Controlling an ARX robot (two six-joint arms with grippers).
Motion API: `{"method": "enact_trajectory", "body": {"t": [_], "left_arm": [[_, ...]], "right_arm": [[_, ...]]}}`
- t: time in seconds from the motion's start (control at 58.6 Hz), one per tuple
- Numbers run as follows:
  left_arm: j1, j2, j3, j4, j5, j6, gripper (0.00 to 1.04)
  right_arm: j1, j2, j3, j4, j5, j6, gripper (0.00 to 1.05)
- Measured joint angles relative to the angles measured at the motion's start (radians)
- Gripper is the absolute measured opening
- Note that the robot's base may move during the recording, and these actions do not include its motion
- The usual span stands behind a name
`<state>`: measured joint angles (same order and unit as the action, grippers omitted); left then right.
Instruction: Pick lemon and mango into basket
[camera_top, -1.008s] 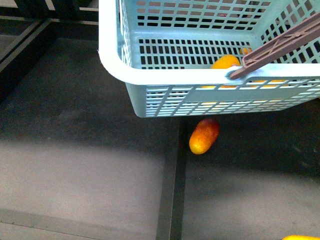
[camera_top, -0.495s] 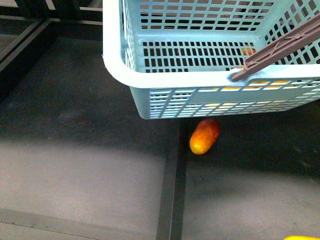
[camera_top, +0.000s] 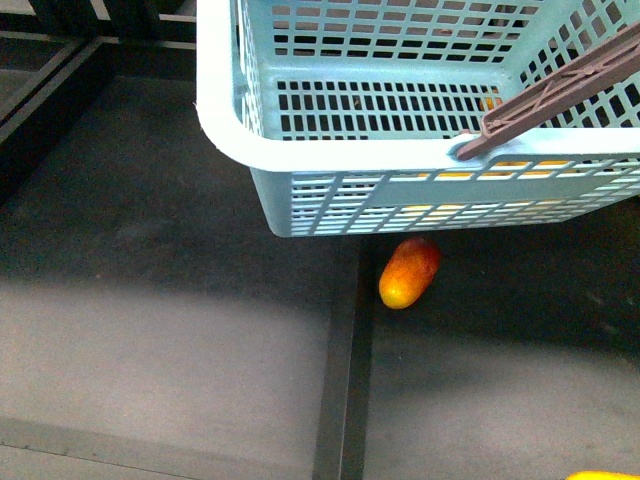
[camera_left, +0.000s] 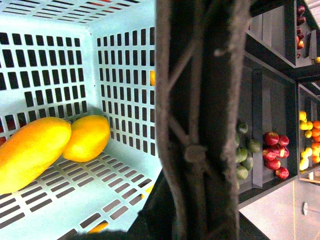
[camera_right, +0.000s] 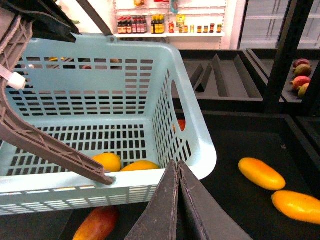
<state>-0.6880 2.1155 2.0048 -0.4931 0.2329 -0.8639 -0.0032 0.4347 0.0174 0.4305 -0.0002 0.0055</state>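
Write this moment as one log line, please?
basket: lifted by its brown handle | inside: mango touching lemon | right gripper: shut, empty | red-orange mango: on shelf below basket

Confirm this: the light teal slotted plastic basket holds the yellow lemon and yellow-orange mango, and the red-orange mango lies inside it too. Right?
Not quite. The red-orange mango lies outside the light teal slotted plastic basket, on the dark surface beneath it, per the front view. The yellow lemon and yellow-orange mango are inside.

Brown handle (camera_top: 560, 90) across basket (camera_top: 330, 150) opening
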Motion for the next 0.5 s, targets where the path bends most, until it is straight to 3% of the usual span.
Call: {"method": "enact_trajectory", "body": {"t": [0.495], "left_arm": [[0.000, 0.000, 0.000, 0.000, 0.002, 0.000, 0.05]], "right_arm": [[0.001, -0.195, 0.000, -0.190, 0.000, 0.000, 0.02]]}}
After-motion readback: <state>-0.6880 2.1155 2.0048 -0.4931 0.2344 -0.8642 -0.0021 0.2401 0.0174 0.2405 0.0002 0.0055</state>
